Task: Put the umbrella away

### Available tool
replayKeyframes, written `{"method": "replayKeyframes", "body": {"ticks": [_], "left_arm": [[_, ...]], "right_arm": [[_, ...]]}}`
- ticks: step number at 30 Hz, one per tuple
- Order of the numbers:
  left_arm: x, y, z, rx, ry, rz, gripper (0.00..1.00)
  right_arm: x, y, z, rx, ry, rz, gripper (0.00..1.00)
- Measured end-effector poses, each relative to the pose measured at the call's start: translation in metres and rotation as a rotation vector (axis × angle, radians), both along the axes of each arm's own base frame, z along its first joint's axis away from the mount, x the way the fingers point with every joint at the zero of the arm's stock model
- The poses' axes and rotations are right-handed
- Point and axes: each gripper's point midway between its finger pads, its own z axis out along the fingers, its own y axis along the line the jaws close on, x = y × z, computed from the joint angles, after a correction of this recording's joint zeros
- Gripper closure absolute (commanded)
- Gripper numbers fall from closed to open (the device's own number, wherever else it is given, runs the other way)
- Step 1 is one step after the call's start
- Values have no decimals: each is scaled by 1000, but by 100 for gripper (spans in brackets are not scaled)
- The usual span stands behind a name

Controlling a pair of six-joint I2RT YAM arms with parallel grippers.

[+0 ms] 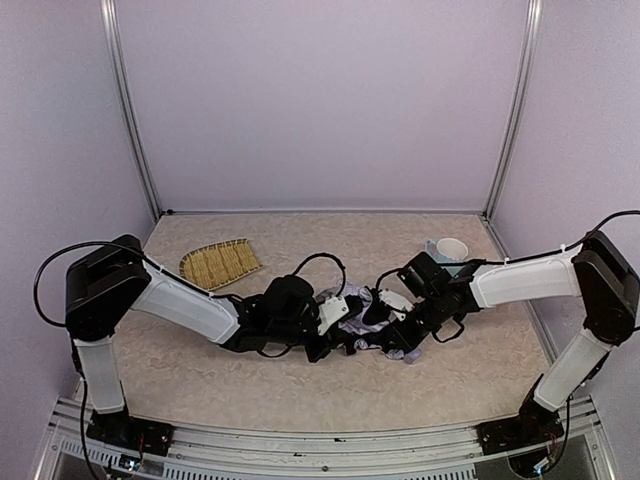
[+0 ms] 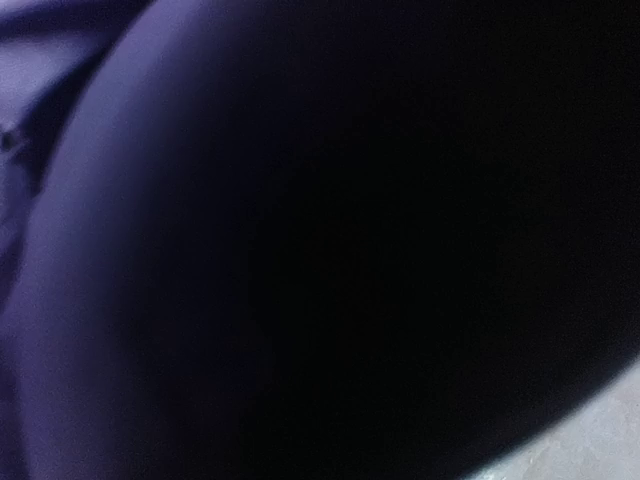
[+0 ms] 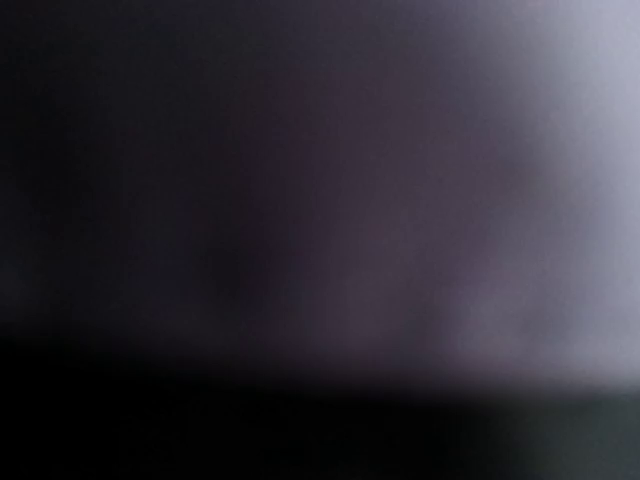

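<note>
Fabric of the crumpled pale-lavender-and-black folding umbrella [image 1: 357,318] sat between my left gripper [image 1: 338,322] and right gripper [image 1: 388,315], not yet stowed, jaws too buried to tell.

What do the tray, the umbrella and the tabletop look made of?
Tray: woven straw or bamboo, matte tan, visible ribbed weave.
Umbrella: thin fabric, pale lavender over black, crumpled in soft folds; likely synthetic, can't confirm.
Tabletop: beige, mottled stone-like pattern, probably laminate; low sheen.
</note>
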Motion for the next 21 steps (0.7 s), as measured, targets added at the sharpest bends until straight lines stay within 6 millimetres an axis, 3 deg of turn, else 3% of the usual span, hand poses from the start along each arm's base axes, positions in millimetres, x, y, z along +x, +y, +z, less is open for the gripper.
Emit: {"method": "replayKeyframes", "body": {"ticks": [7, 14, 17, 21], "left_arm": [[-24, -36, 4, -4, -15, -112, 95], [-26, -42, -9, -19, -20, -147, 50], [-30, -35, -7, -37, -51, -168, 38], [-62, -17, -1, -24, -143, -245, 31]], "right_arm": [[17, 10, 21, 52, -28, -62, 100], [22, 23, 33, 121, -46, -39, 100], [28, 25, 36, 151, -61, -44, 100], [33, 15, 41, 183, -66, -64, 100]]}}
